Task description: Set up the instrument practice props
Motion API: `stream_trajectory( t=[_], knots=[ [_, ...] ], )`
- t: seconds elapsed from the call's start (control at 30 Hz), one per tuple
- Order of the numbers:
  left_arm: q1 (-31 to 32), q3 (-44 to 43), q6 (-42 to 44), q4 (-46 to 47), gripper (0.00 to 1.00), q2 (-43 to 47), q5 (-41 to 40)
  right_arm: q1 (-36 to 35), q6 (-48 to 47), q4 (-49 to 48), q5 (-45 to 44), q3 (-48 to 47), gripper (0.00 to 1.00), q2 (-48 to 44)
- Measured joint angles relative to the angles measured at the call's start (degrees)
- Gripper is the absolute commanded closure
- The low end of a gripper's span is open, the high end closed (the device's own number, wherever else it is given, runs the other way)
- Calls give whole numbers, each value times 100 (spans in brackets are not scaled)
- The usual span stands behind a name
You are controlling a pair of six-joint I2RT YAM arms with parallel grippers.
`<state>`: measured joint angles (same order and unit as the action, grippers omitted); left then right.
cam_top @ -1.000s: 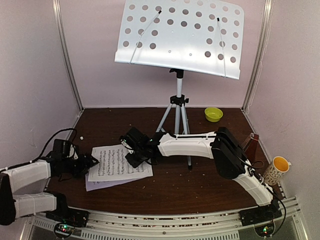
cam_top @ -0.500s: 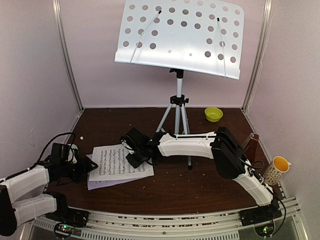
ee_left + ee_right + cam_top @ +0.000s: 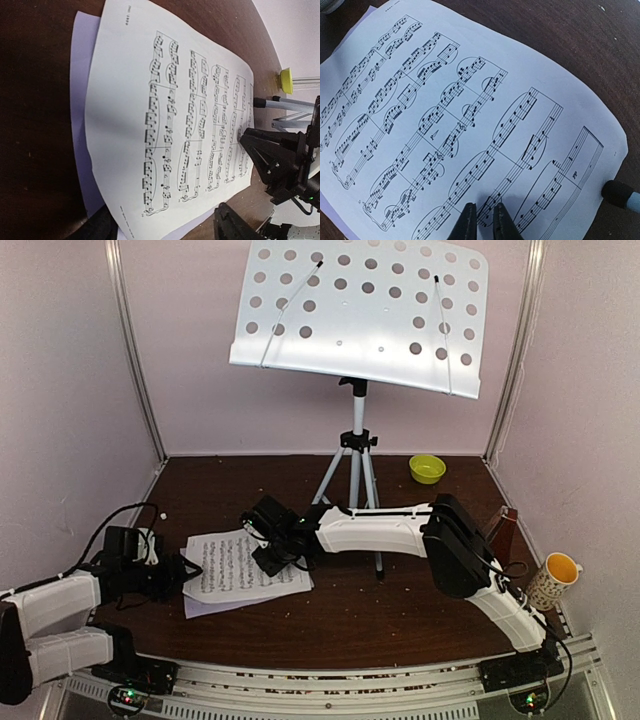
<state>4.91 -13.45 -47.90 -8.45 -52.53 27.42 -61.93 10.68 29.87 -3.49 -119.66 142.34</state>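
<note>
Brown bench (image 3: 400,610) carries music sheets (image 3: 240,565), left gripper (image 3: 186,573) jaws spread at their edge, right gripper (image 3: 481,222) jaws slightly apart atop.

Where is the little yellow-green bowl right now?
In the top view, the yellow-green bowl sits at the table's back right, just right of the silver tripod.

From high behind the arm bases, looking down and forward over the whole table (image 3: 400,610) to the far wall. From the left wrist, low and close, facing right across the sheet-music pages (image 3: 125,100). From the right wrist, close above, tilted down onto those same pages, shared with both other views.
</note>
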Motion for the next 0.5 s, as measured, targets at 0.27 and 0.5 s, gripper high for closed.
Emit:
stream_trajectory(
  t=[0.27, 0.5],
  knots=[
    [0, 0, 4, 138, 44, -114, 87, 0, 0, 15, 0, 0, 86, 0],
    [0, 2, -190, 286, 65, -658, 17, 0, -7, 0, 4, 7, 84, 0]
  ],
)
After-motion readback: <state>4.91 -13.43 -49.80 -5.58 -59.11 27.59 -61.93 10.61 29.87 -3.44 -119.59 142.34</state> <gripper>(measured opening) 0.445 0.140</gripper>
